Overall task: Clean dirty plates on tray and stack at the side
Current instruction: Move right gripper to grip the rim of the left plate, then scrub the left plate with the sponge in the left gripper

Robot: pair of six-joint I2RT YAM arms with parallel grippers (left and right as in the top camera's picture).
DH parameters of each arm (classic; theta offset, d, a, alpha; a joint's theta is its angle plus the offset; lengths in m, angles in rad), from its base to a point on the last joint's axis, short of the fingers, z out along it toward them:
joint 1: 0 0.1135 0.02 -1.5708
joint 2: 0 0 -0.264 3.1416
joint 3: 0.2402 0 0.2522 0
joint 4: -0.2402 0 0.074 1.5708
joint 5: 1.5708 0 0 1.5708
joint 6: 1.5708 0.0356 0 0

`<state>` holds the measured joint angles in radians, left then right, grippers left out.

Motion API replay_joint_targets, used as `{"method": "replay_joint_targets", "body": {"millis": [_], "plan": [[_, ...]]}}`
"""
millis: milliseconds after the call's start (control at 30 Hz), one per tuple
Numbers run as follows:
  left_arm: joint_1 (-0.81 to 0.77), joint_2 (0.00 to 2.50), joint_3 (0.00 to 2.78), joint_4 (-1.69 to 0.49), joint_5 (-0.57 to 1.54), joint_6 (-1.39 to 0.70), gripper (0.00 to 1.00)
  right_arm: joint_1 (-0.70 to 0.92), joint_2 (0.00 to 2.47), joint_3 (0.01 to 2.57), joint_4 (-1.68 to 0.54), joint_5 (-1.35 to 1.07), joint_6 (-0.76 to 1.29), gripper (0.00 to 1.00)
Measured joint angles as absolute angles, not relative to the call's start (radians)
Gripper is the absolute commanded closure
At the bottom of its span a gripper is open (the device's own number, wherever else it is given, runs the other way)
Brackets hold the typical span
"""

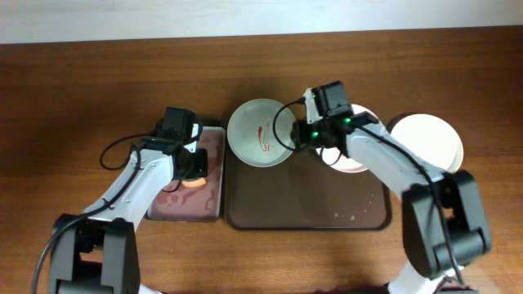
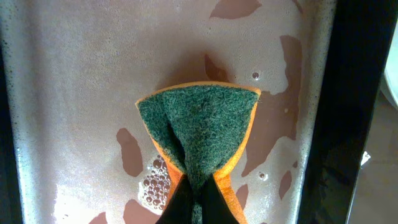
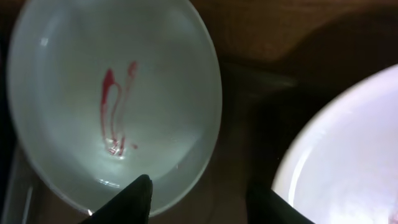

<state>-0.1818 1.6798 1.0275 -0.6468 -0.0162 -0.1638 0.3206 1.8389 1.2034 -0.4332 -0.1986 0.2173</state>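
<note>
At the far-left corner of the dark brown rectangular tray (image 1: 310, 208), the right claw (image 3: 199, 196) gapes astride the rim of the round, sauce-streaked mint plate (image 3: 74, 124). It probably needs to close next. The left claw (image 2: 196, 190) pinches the green-and-orange sponge (image 2: 199, 124), apparently ready for scrubbing.

White arms (image 1: 135, 184), black joints (image 1: 443, 208)

Folded orange-green sponge (image 2: 199, 134) over wet, foamy pinkish tray (image 1: 184, 206); brown wooden table (image 1: 73, 90).

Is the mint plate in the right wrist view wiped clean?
No, red sauce streaks mark the middle of the mint plate.
</note>
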Motion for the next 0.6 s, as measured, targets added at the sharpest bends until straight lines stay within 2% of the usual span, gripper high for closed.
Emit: {"method": "replay_joint_targets", "body": {"millis": [67,100,167,267,367,600], "plan": [[-0.182,1.680,1.028,-0.647,-0.016,-0.164,1.00,0.329,1.890,1.203,-0.390,-0.191,0.255,0.53],[-0.182,1.680,1.028,-0.647,-0.016,-0.164,1.00,0.329,1.907,1.203,-0.380,-0.188,0.268,0.59],[-0.182,1.680,1.028,-0.647,-0.016,-0.164,1.00,0.329,1.941,1.204,-0.351,-0.197,0.293,0.82],[-0.182,1.680,1.028,-0.647,-0.016,-0.164,1.00,0.329,1.961,1.204,-0.344,-0.222,0.308,0.96],[-0.182,1.680,1.028,-0.647,-0.016,-0.164,1.00,0.329,1.961,1.205,-0.386,-0.238,0.313,0.96],[-0.182,1.680,1.029,-0.627,0.020,-0.163,1.00,0.329,1.826,1.209,-0.658,-0.244,0.310,0.96]]}}
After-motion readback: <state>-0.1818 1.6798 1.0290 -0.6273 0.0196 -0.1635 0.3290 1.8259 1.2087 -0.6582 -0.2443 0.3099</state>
